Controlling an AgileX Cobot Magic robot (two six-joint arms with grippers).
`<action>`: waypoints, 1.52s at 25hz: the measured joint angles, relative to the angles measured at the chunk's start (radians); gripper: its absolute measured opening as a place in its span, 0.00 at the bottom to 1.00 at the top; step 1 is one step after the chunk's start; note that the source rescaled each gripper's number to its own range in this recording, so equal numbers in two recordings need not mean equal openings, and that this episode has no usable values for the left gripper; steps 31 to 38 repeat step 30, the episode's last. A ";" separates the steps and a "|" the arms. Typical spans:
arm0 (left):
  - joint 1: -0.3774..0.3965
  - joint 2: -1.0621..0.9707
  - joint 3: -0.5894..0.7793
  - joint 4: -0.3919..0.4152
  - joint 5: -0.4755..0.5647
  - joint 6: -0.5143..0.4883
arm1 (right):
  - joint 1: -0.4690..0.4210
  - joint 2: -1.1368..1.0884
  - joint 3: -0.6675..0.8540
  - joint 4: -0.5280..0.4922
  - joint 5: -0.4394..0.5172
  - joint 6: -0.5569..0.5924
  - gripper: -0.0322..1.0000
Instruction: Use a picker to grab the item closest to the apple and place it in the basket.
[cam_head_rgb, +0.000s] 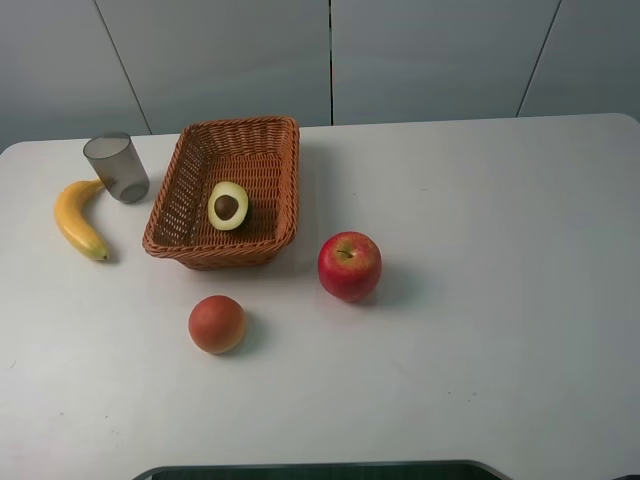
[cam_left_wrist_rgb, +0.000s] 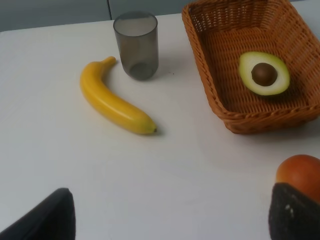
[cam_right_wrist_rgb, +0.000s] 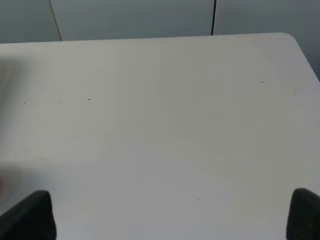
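Observation:
A red apple (cam_head_rgb: 349, 265) stands on the white table right of the wicker basket (cam_head_rgb: 215, 252). A halved avocado (cam_head_rgb: 228, 205) with its pit lies inside the basket, also in the left wrist view as avocado (cam_left_wrist_rgb: 263, 73) in the basket (cam_left_wrist_rgb: 260, 122). An orange round fruit (cam_head_rgb: 217, 324) sits in front of the basket, apart from it. My left gripper (cam_left_wrist_rgb: 170, 220) is open above the table, one finger (cam_left_wrist_rgb: 295, 212) just in front of the orange fruit (cam_left_wrist_rgb: 300, 170). My right gripper (cam_right_wrist_rgb: 165, 215) is open over bare table. Neither gripper shows in the exterior high view.
A yellow banana (cam_head_rgb: 78, 220) and a grey translucent cup (cam_head_rgb: 116, 167) lie left of the basket; the left wrist view shows the banana (cam_left_wrist_rgb: 115, 102) and the cup (cam_left_wrist_rgb: 136, 45) too. A dark robot base edge (cam_head_rgb: 320, 470) runs along the table's near side.

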 joint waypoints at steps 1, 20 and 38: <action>0.000 0.000 0.000 0.000 0.000 -0.001 | 0.000 0.000 0.000 0.003 0.000 0.000 1.00; 0.000 0.000 0.000 0.000 0.000 -0.001 | 0.000 0.000 0.000 0.007 0.000 0.000 1.00; 0.000 0.000 0.000 0.000 0.000 0.000 | 0.000 0.000 0.000 0.007 0.000 0.002 1.00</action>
